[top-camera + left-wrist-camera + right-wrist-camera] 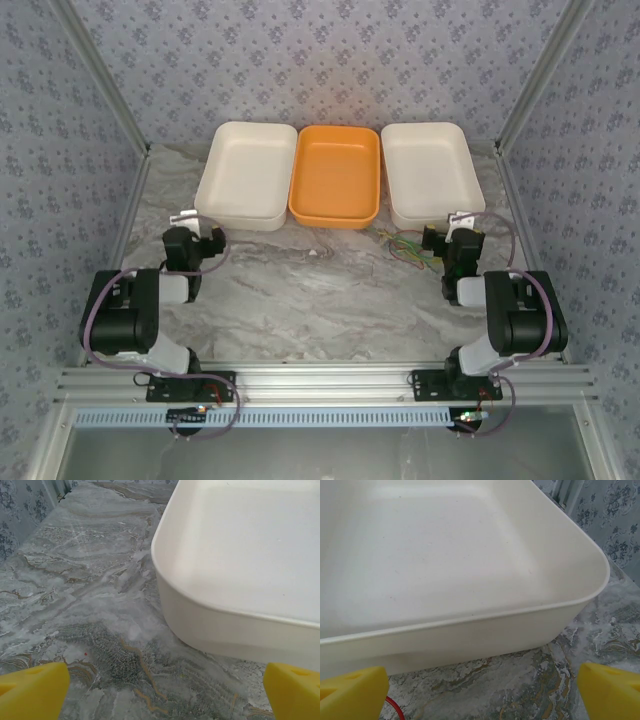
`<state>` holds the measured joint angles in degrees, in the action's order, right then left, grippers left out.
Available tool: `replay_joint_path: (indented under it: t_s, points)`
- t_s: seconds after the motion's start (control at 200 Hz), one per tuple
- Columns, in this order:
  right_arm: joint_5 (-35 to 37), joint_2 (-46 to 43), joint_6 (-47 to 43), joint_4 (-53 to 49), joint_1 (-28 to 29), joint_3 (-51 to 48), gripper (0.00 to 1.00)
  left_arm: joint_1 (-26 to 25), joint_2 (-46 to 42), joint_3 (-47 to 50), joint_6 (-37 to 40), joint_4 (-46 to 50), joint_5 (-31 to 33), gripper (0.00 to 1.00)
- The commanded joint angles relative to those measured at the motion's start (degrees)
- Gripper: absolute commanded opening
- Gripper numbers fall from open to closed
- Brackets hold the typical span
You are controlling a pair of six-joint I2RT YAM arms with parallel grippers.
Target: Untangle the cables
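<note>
The cables (408, 247) lie bunched on the table (300, 290) beside the right hand (481, 692). It and the left hand (160, 692) both gape apart, seemingly poised to begin separating them.

A high camera looks down from behind over the table (300, 290). The wrist cameras sit low against the left tray (225, 625) and right tray (470, 635), both seen overhead.

A: left gripper (162, 700), jaws wide: what blocks it?
B: Wall of the left white tray (225, 627), ahead and rightward; bare table (85, 580) lies free ahead-left
A: And the right gripper (482, 695)?
B: Wall of the right white tray (470, 635) spans its whole front; free table only past its right fingertip, red cable (394, 707) just inside the left one
</note>
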<state>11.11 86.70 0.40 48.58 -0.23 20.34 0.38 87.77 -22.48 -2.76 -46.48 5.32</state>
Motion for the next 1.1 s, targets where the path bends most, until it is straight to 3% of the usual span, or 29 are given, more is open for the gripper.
replay_joint_path:
  t_s: [0.0,0.705,0.76,0.819,0.869,0.949,1.094]
  points:
    - [0.0,0.5,0.0,0.0,0.0,0.9,0.99,0.3,0.1,-1.2,0.9,-0.3,-0.9,0.99]
    - [1.1,-0.4,0.3,0.5,0.0,0.3,0.99,0.3,0.0,-0.9,0.9,-0.7,-0.9,0.99]
    - [1.1,-4.4,0.5,-1.1,-0.2,-0.8,0.99,-0.4,-1.1,1.7,0.9,-5.1,0.2,0.99]
    - [4.6,-9.9,1.4,-6.1,0.2,-1.0,0.99,-3.2,-6.0,5.3,1.9,-7.2,7.7,0.99]
    - [6.0,-14.9,2.5,-9.8,0.4,-1.3,0.99,-5.3,-13.5,4.5,1.8,2.1,11.7,0.99]
    - [10.2,-27.0,5.4,-20.6,1.8,0.7,0.99,-7.2,-25.4,1.3,-0.7,14.2,11.1,0.99]
    - [11.1,-45.7,5.2,-45.8,6.6,18.2,0.99,-17.2,-41.3,-6.0,1.4,26.0,13.8,0.99]
